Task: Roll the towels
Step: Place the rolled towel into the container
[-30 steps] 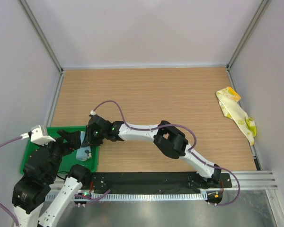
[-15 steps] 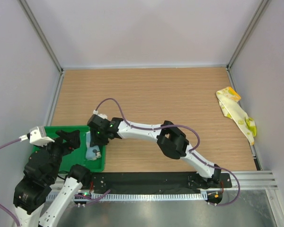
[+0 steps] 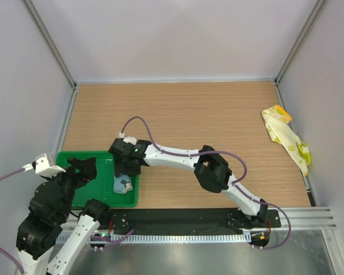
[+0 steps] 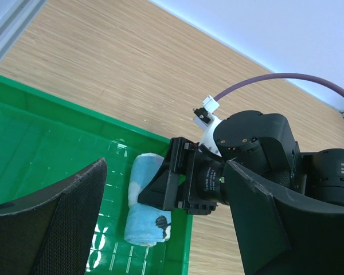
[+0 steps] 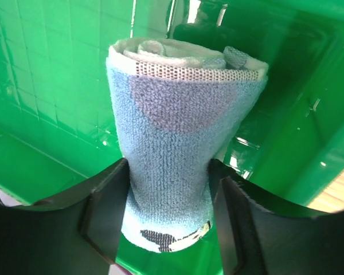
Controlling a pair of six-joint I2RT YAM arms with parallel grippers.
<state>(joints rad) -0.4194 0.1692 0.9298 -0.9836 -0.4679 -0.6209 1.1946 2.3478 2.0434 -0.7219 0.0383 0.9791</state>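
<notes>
The light blue towel (image 3: pixel 124 184) lies rolled up in the right end of the green tray (image 3: pixel 74 157). My right gripper (image 3: pixel 125 172) reaches down over it. In the right wrist view its fingers (image 5: pixel 106 200) press both sides of the roll (image 5: pixel 178 132), which is pinched narrow between them, at my right gripper (image 5: pixel 169 217). The left wrist view shows the roll (image 4: pixel 146 209) under the right gripper's black head (image 4: pixel 183 183). My left gripper (image 4: pixel 166 229) hovers open and bare over the tray's far left part. The yellow-cream towel (image 3: pixel 286 137) lies crumpled at the far right wall.
The tray's rim (image 4: pixel 34 91) runs close along the left wall and the near edge. White walls enclose the wooden table (image 3: pixel 189 114) on three sides. A purple cable (image 3: pixel 140 123) loops above the right arm.
The green tray has slid to the right, with the blue roll and my right gripper moving right along with it. My left arm has hardly moved.
</notes>
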